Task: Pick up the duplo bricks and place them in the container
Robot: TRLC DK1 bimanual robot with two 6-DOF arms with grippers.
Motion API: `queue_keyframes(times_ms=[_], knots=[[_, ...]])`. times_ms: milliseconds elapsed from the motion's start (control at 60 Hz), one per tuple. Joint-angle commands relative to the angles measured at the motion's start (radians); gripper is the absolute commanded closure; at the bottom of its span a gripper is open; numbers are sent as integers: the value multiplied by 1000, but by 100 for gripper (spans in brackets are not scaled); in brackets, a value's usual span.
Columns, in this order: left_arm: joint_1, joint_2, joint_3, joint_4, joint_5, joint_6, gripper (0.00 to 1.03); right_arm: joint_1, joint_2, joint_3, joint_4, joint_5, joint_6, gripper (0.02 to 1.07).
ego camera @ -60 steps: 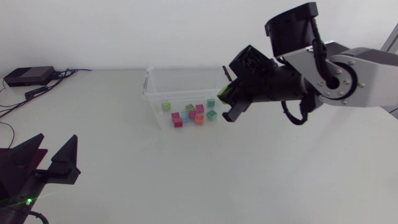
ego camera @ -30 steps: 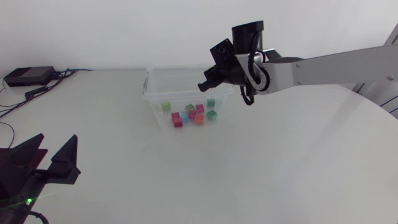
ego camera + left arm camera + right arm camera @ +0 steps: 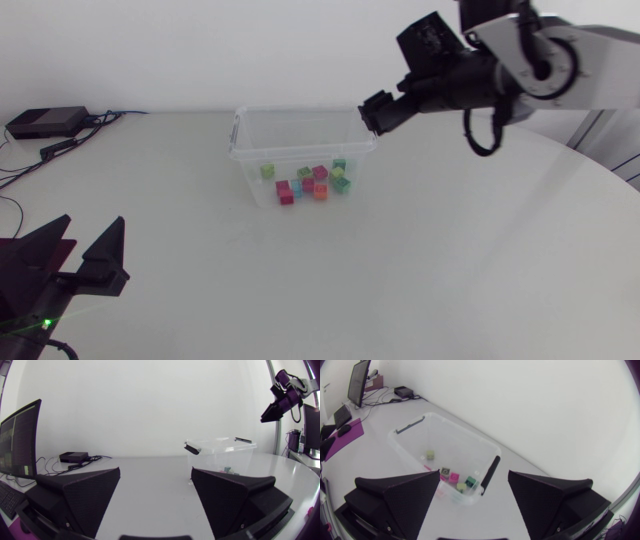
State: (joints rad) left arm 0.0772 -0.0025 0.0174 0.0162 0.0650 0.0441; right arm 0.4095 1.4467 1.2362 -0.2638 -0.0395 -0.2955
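Bricks (image 3: 310, 183) in the container (image 3: 250, 165), both claws spread
Head view: container upper centre, right claw (image 3: 375, 112) by its right rim, left claw (image 3: 90, 235) lower left; only the right wrist view shows its fingers (image 3: 395, 495) apart above the bricks.

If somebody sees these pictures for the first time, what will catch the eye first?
The clear container at the far middle of the table stands out most, with a cluster of bright bricks on its floor. The right gripper hangs open and empty above the container's right end. The left gripper sits open at the near left corner.
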Motion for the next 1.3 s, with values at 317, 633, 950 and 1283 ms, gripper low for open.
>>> queue_keyframes(times_ms=[317, 633, 950, 1283], knots=[[3, -11, -19, -2, -8, -20, 4, 92, -240, -374, -546, -5, -165, 7], [3, -11, -19, -2, -8, -20, 4, 324, 27, -394, -746, 99, -77, 7], [3, -11, -19, -2, -8, -20, 4, 393, 222, -371, -858, 184, -33, 7], [3, -11, -19, -2, -8, -20, 4, 427, 231, -437, -865, 176, 35, 7]])
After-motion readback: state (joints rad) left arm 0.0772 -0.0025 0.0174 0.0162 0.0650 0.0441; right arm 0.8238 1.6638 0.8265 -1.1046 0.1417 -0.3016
